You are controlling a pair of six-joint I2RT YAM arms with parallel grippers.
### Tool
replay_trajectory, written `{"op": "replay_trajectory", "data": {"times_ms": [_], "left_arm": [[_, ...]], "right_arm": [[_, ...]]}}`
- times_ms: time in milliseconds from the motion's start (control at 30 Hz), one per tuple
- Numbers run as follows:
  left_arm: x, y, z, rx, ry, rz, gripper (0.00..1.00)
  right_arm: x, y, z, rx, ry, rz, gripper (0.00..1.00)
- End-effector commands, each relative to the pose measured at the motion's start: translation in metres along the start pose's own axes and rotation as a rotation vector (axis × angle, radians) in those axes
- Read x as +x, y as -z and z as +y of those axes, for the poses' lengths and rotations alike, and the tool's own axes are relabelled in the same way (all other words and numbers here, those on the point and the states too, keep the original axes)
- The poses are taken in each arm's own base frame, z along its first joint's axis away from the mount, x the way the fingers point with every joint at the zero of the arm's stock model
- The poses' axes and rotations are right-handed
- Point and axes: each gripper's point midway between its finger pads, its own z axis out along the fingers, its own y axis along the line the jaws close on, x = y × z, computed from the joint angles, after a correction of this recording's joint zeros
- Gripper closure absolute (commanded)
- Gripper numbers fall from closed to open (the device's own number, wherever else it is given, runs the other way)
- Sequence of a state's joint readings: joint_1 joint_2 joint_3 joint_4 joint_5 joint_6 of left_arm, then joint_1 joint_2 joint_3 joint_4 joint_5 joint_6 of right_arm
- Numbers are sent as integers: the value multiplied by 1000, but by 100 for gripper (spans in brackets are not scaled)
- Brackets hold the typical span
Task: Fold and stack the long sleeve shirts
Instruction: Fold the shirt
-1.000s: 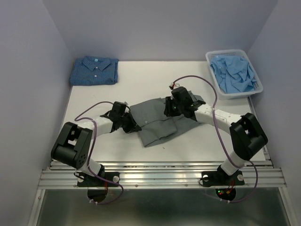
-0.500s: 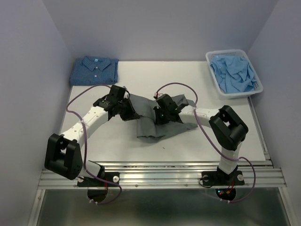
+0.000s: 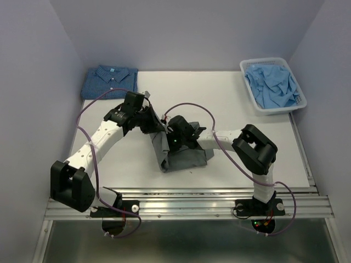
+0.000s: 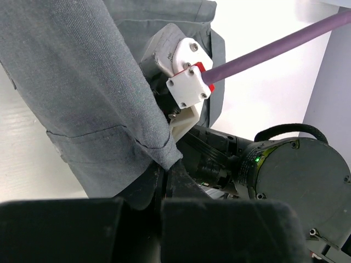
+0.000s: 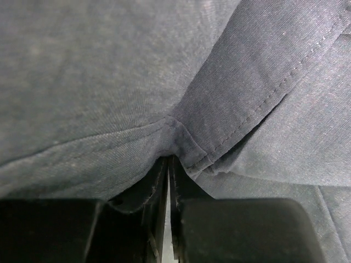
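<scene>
Centrally on your worktop (image 3: 236, 98), the slate-grey shirt (image 3: 184, 158) lies bunched in a partial fold. Your left jaws are clenched on a corner of its cloth at the shirt's far-left side; your right jaws pinch a seamed fold just beside them. Note the blue checked shirt (image 3: 109, 82), folded flat at the far-left corner, well apart.

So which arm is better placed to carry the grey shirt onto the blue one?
Probably the left: the left gripper holds the grey shirt nearer the blue shirt; the right gripper grips farther off.
</scene>
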State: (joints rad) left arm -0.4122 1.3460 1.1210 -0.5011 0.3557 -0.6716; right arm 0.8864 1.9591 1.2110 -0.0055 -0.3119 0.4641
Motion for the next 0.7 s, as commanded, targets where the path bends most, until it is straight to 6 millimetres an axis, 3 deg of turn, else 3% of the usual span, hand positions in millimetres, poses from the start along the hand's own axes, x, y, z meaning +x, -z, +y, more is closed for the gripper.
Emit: {"op": "replay_trajectory", "data": {"times_ms": [0,200,233,333,533,667], "left_arm": [[-18,17,-35,117,-85,-69,100],[-3,15,-14,65,-111,-43,100],[-2,15,-10,48,-113,-40,100],[2,18,2,-7,-123,-42,100],[0,26,8,-43,-153,-62,100],[1,24,9,-47,-175,-45,100]], "right_arm": [[-21,1,13,-26,14,-83,87],[-43,35,-18,240,-3,-163,61],[-40,42,-26,290,-5,-149,50],[-52,66,-40,404,-3,-196,32],[-72,114,-79,558,-79,-272,27],[-61,146,-116,660,-155,-272,27]]}}
